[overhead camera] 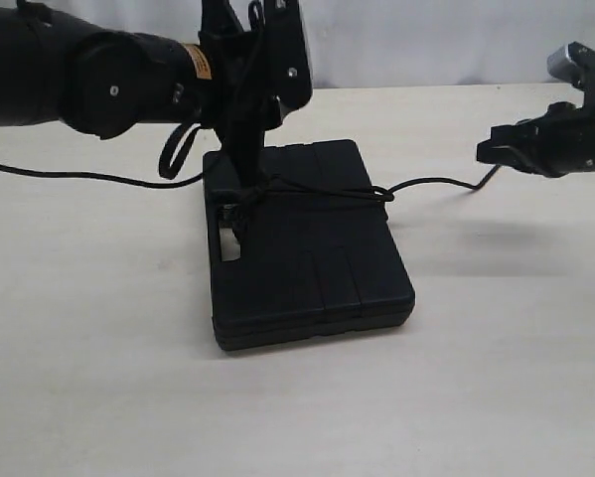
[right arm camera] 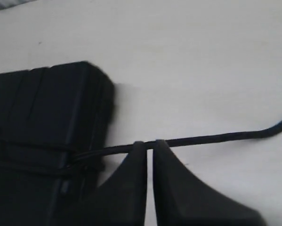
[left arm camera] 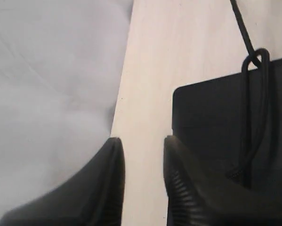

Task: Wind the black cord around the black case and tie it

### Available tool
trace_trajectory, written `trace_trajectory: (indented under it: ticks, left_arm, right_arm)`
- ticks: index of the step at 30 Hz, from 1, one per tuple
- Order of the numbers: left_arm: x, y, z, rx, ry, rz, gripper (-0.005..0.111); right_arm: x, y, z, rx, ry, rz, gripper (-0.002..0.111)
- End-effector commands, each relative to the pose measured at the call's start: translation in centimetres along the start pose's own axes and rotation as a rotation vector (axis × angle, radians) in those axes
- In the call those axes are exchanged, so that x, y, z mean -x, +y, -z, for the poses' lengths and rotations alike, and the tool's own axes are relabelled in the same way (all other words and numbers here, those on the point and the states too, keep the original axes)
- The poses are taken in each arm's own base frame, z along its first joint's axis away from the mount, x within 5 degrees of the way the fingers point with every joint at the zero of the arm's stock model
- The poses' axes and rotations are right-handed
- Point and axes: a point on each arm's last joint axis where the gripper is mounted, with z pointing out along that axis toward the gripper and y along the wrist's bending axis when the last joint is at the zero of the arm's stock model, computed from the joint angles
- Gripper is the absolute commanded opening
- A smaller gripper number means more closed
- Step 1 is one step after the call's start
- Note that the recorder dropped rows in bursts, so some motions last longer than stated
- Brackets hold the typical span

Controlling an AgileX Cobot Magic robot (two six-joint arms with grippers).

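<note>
Flat rectangular matte black plastic case [overhead camera: 312,253] on pale desk [overhead camera: 496,378], closed, thin black cord [overhead camera: 327,193] wrapped across; left claw [left arm camera: 143,141] spread; right claw [right arm camera: 149,143] pressed together, apparently pinching cord.

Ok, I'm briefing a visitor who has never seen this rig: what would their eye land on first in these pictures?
First the black case, lying flat mid-table, with the black cord wound across its far part. Next the left tool, fingers apart, standing right over the case's left side where the cord bunches. Off to the right, the right tool hangs shut, with the cord's free length running across its tips.
</note>
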Motion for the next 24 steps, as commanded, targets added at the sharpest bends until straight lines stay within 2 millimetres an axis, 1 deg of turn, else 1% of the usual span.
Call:
trace_trajectory:
  ticks: [1, 4, 6, 9, 11, 14, 17, 19, 21, 22, 24]
  left_arm:
    - [-0.1, 1.0, 0.9, 0.035, -0.009, 0.128, 0.022]
    - [-1.2, 1.6, 0.9, 0.046, 0.017, 0.166, 0.007]
    - [-2.0, 2.2, 1.0, 0.054, 0.039, 0.187, 0.0]
    - [-3.4, 3.0, 1.1, 0.073, 0.068, 0.227, 0.0]
    - [-3.7, 3.2, 1.1, 0.08, 0.075, 0.235, 0.0]
    - [-3.7, 3.4, 1.2, 0.09, 0.07, 0.236, 0.0]
    - [-3.7, 3.4, 1.2, 0.09, 0.07, 0.236, 0.0]
    - [-3.8, 3.2, 1.2, 0.077, 0.079, 0.25, 0.0]
    - [-4.1, 2.6, 1.2, 0.01, 0.125, 0.26, 0.0]
    - [-4.4, 2.1, 1.2, -0.037, 0.157, 0.255, 0.0]
    - [-4.8, 1.2, 1.4, -0.131, 0.222, 0.258, 0.0]
  right_arm:
    - [-1.4, 1.3, -2.2, 0.086, 0.075, 0.033, 0.004]
    - [-2.6, 2.1, -4.6, 0.045, 0.13, 0.064, 0.004]
    - [-3.4, 2.7, -6.0, 0.02, 0.163, 0.082, 0.004]
    - [-4.1, 3.7, -8.2, -0.054, 0.192, 0.138, 0.004]
    - [-4.5, 4.7, -9.2, -0.033, 0.21, 0.153, 0.004]
    - [-5.1, 7.6, -10.2, 0.038, 0.237, 0.167, 0.004]
    - [-5.6, 9.8, -11.2, 0.01, 0.245, 0.214, 0.004]
    - [-5.6, 10.8, -11.6, 0.014, 0.242, 0.23, 0.004]
    - [-5.5, 10.9, -11.6, 0.013, 0.238, 0.235, 0.004]
    - [-5.0, 10.9, -11.2, 0.005, 0.222, 0.234, 0.004]
    - [-3.3, 11.0, -9.2, 0.003, 0.164, 0.219, 0.004]
